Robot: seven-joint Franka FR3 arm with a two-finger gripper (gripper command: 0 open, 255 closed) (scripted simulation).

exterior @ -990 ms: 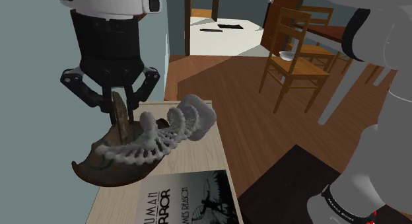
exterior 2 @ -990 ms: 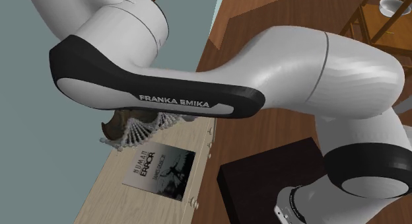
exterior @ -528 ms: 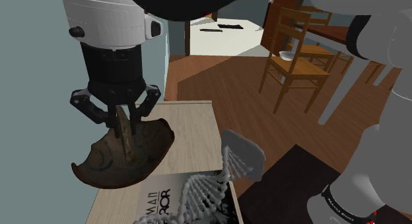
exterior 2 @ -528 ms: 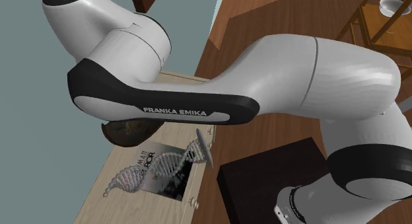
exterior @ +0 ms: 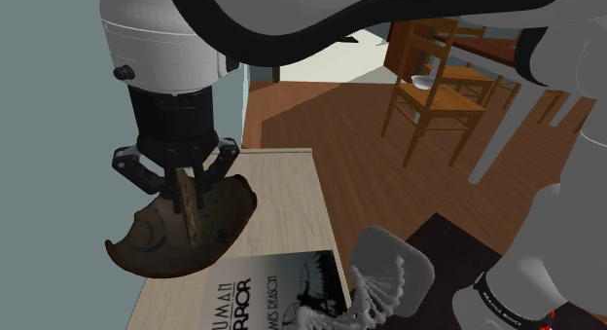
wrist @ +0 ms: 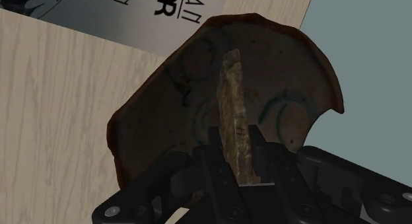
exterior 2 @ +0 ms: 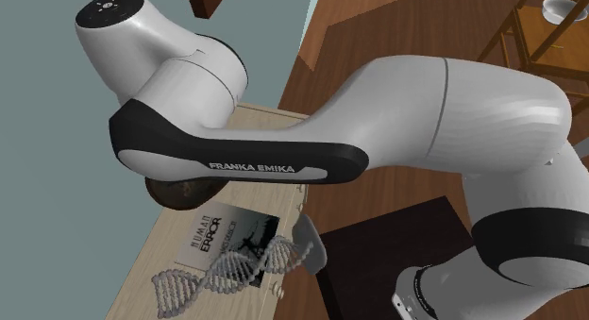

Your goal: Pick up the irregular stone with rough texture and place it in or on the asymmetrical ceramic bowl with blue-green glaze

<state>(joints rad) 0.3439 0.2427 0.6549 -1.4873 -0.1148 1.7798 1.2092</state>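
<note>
The stone point(exterior: 189, 211) is a thin, rough, tan-brown slab standing on edge. My gripper point(exterior: 184, 185) is shut on its upper end, fingers clasping both flat faces. The stone's lower end hangs inside the bowl point(exterior: 156, 242), a dark brown, chipped, lopsided dish with faint blue-green rings, resting on the light wooden cabinet top point(exterior: 287, 197) near the wall. In the wrist view the stone point(wrist: 232, 117) runs out from between the fingers of the gripper point(wrist: 234, 153) over the bowl's hollow point(wrist: 290, 77). I cannot tell whether the stone touches the bowl. In the second exterior view the arm hides most of the bowl point(exterior 2: 179, 192).
A white double-helix model point(exterior: 387, 279) with a grey base tips over the cabinet's edge; it also appears across the front edge point(exterior 2: 231, 268). A book with a grey and black cover point(exterior: 282, 289) lies beside the bowl. A grey-blue wall stands close behind. A wooden chair point(exterior: 433, 80) is far off.
The gripper has come down with the stone into the bowl. The helix model has left the bowl's side, slid across the book and now tips off the cabinet's edge.
</note>
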